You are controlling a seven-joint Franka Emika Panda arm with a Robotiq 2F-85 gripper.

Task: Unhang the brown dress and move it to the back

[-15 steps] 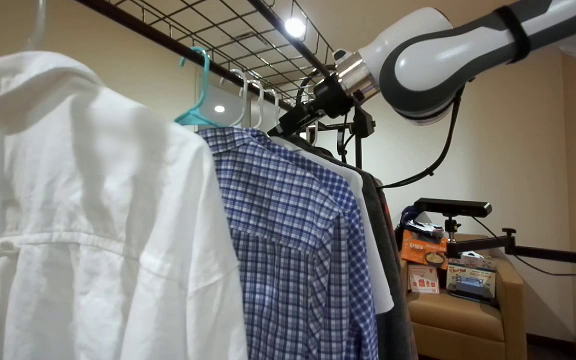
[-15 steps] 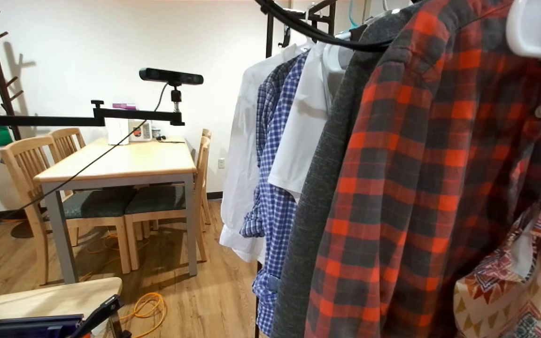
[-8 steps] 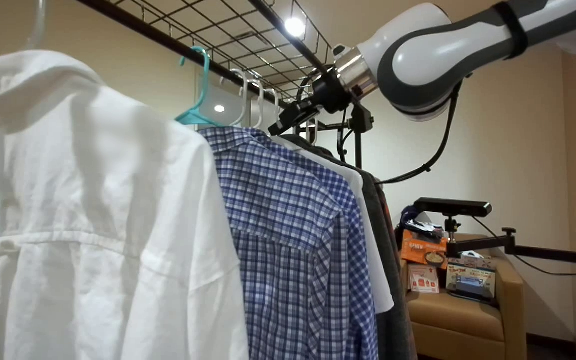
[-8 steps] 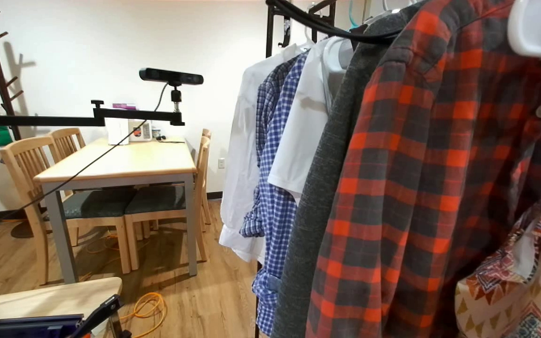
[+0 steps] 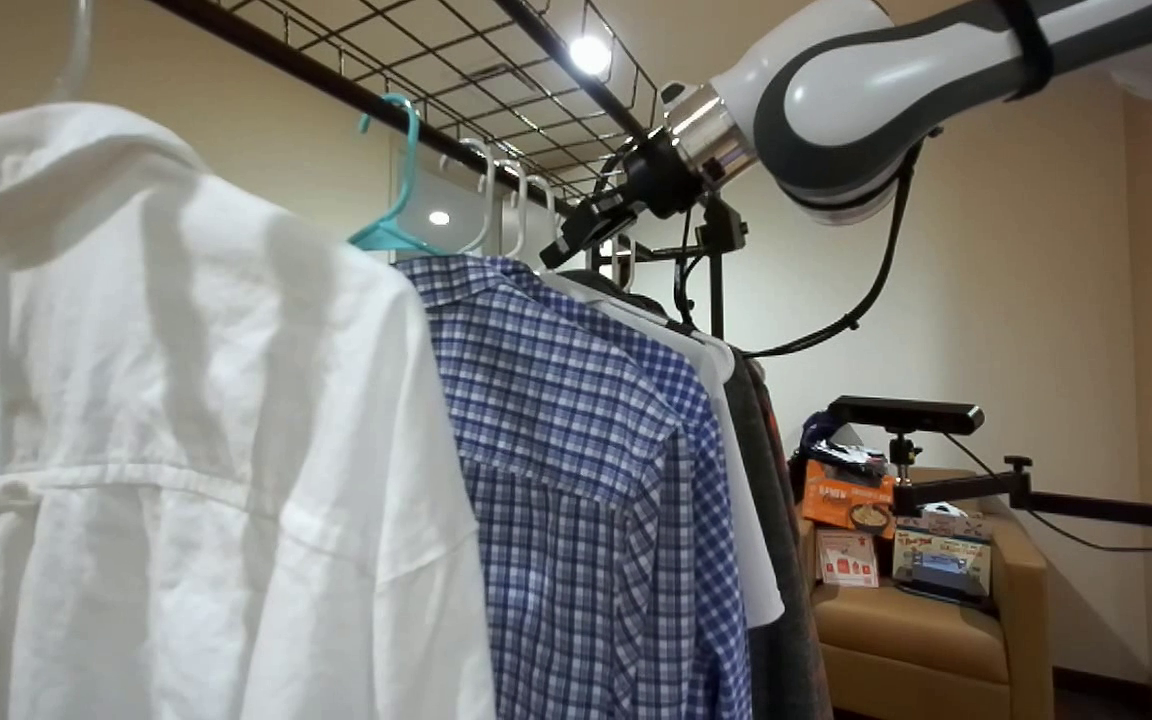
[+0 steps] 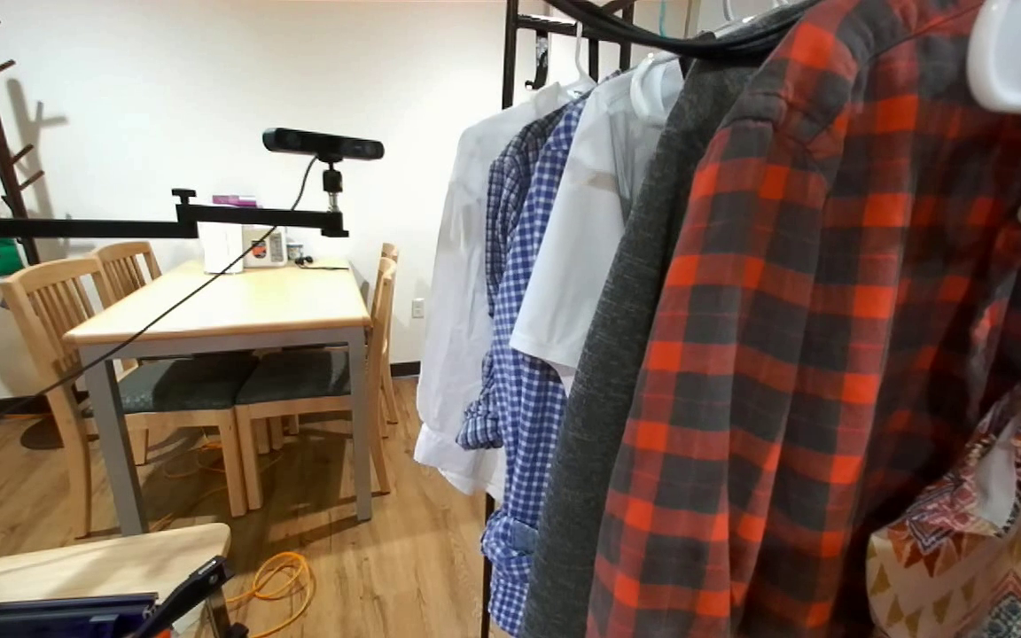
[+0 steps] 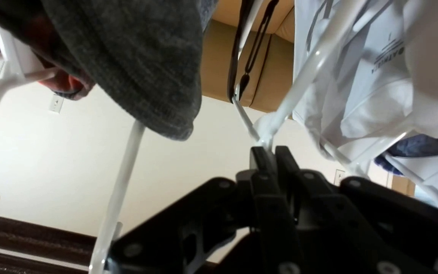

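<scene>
white and grey arm, silver collar, black cable, black jaws, grey screws.

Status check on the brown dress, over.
Gripper shut on white plastic hanger. Brown dress on it, mostly hidden; unhooked or not, can't tell. Possible snags either side: dark grey shirt, white T-shirt.

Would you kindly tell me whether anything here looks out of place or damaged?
Two things: an orange cord lies in loose loops on the floor, a possible trip hazard, and packages sit on the armchair, odd for a seat. I see no spill or damage.
</scene>
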